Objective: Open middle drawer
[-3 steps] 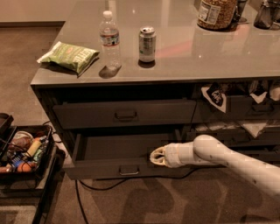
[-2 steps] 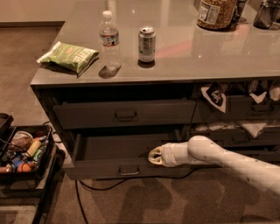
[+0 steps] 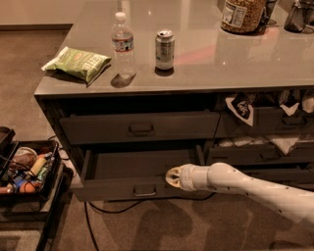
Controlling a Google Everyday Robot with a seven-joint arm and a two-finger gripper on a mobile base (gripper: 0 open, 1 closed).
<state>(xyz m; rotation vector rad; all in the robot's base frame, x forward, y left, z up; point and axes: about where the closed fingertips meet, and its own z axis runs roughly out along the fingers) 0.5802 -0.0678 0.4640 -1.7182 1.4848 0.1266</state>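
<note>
The middle drawer (image 3: 122, 188) is a wide dark grey drawer, pulled partly out of the cabinet, and its inside (image 3: 142, 164) shows. Its small rectangular pull handle (image 3: 144, 190) sits at the centre of the front. My gripper (image 3: 172, 177), at the end of the white arm (image 3: 255, 188) that comes in from the lower right, is at the top edge of the drawer front, just right of the handle. The drawer above it (image 3: 140, 128) is closed.
On the counter (image 3: 206, 63) stand a water bottle (image 3: 122, 44), a can (image 3: 164, 49), a green chip bag (image 3: 78, 62) and a jar (image 3: 240, 14). Right-hand drawers (image 3: 265, 154) hold snack bags. A black cart (image 3: 29, 171) with items stands at left; a cable (image 3: 98, 208) lies on the floor.
My gripper has shifted slightly left along the drawer's front edge, closer to the handle. The drawer stays pulled out about as far as before.
</note>
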